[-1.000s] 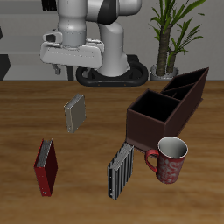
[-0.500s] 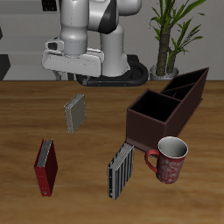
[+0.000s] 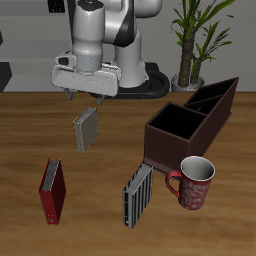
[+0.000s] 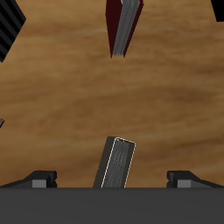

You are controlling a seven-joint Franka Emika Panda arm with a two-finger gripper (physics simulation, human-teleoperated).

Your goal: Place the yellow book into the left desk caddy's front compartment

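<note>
- wooden table (image 3: 30, 130), exterior view: gripper (image 3: 83, 97), fingers spread and empty, has come down over the last second and now hangs just above the yellow book (image 3: 86, 128); right desk caddy (image 3: 190, 125) well apart, front compartment (image 3: 177, 124) vacant.
- wrist view: yellow book (image 4: 116, 163) between the fingers, red book (image 4: 124, 26) beyond; grasp looks imminent.

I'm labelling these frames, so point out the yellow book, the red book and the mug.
yellow book (image 3: 86, 128), exterior view, middle of its grey-tan cover
red book (image 3: 52, 190), exterior view, middle of its red cover
mug (image 3: 197, 183), exterior view, its patterned outer wall
</note>
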